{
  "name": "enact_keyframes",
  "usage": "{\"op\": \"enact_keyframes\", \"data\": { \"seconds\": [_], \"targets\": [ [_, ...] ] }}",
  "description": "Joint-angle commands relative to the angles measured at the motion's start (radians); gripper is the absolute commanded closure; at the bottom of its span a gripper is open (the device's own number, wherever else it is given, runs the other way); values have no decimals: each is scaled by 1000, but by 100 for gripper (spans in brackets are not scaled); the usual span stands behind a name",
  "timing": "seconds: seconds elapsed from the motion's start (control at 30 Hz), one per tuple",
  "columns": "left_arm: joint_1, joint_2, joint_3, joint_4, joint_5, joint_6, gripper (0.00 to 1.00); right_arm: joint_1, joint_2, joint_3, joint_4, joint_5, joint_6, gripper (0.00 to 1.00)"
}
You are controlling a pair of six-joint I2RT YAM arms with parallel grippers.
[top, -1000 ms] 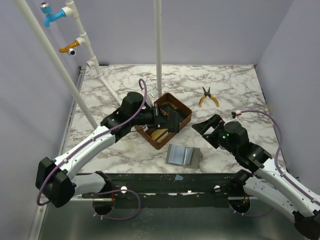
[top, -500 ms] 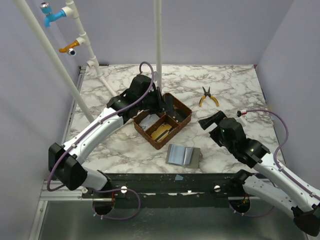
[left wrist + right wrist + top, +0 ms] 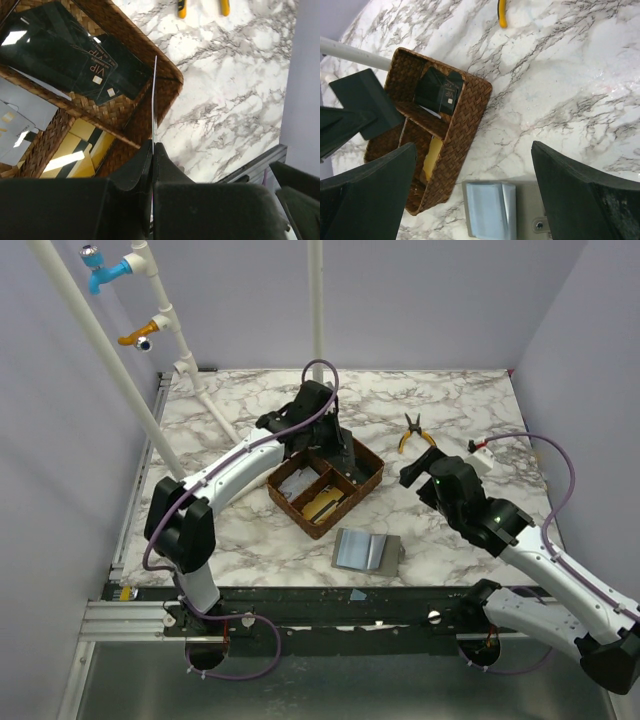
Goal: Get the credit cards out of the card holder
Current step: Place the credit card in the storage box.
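The grey card holder (image 3: 367, 550) lies open on the marble near the front edge, its pale blue-grey inside (image 3: 487, 210) facing up. My left gripper (image 3: 152, 145) is shut on a thin black credit card (image 3: 154, 100), seen edge-on, held upright over the far end of the woven tray (image 3: 300, 518). In the top view that gripper (image 3: 343, 452) hangs over the tray's compartment of black cards. My right gripper (image 3: 474, 150) stands wide open with nothing between its fingers, raised above the marble to the right of the tray.
The brown three-compartment tray (image 3: 170, 95) holds black VIP cards (image 3: 75, 60), white cards (image 3: 20, 120) and yellow cards (image 3: 75, 150). Yellow-handled pliers (image 3: 415, 432) lie at the back right. A white pole (image 3: 318, 330) rises behind the tray; slanted pipes stand at the left.
My left arm has stretched forward and down, moving its gripper farther back over the tray. My right gripper has risen and drawn back to the right, still open.
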Motion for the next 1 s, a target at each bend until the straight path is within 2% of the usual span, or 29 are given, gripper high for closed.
{"op": "enact_keyframes", "data": {
  "seconds": [0.0, 0.27, 0.5, 0.53, 0.6, 0.67, 0.77, 0.87, 0.97],
  "targets": [
    [8, 107, 87, 0, -36, -59, 100, 0, -4, 40, -42, 48, -98, 0],
    [8, 228, 189, -53, -73, -82, 100, -1, -29, 60, -58, 45, -136, 0],
    [8, 230, 164, -42, -79, -93, 100, 0, -33, 60, -58, 37, -135, 0],
    [8, 232, 164, -40, -73, -93, 96, -1, -31, 62, -58, 39, -134, 0],
    [9, 234, 161, -30, -65, -94, 78, -1, -29, 61, -56, 42, -138, 0],
    [8, 231, 161, -30, -59, -95, 70, -1, -22, 61, -46, 42, -145, 0],
    [8, 218, 161, -31, -56, -89, 51, -1, -8, 66, -38, 43, -154, 0],
    [8, 202, 157, -37, -51, -82, 40, 0, 7, 71, -31, 33, -155, 0],
    [8, 181, 145, -37, -47, -76, 38, -1, 17, 71, -24, 30, -154, 0]
  ]
}}
